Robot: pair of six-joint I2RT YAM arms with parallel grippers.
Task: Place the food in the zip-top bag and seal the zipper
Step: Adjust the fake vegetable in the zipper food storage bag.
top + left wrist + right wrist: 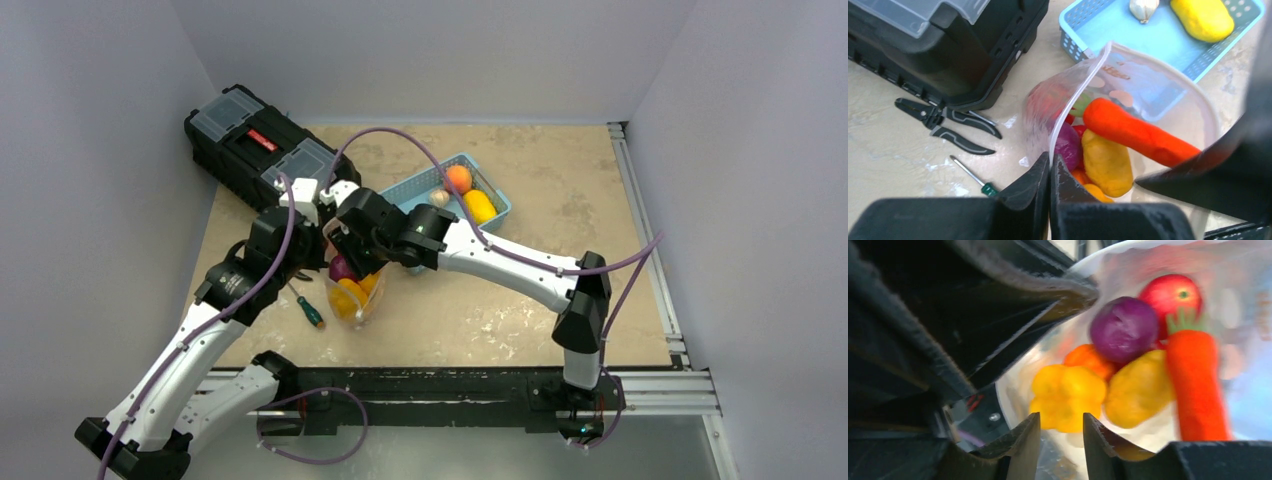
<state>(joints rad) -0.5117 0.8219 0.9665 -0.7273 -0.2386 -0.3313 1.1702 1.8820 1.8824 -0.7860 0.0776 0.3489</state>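
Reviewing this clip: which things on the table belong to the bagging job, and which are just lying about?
Job:
- bag, its rim pinched by the left pincer
- carrot, potato, onion and apple inside it
- yellow fruit, orange and garlic, not yet bagged, in the basket

Lying about:
- toolbox
- pliers
- screwdriver

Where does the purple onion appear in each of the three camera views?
Top external: purple onion left of centre, in the zip-top bag.
Left wrist: purple onion at centre, inside the bag.
Right wrist: purple onion upper middle.
Shared landmark: the yellow food beside it.
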